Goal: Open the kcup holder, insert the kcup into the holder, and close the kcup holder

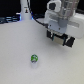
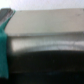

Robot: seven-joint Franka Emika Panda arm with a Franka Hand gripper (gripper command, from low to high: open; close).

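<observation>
Gripper [image 1: 61, 39] hangs above table [image 1: 15, 55], well apart from kcup [image 1: 34, 58].

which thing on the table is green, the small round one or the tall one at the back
The small round kcup, lying alone in the open; the tall object at the back is white.

Both views are small and soft. The exterior view is evenly bright, its white table [image 1: 20, 47] nearly washed out. The wrist view is heavily blurred, dim below.
</observation>
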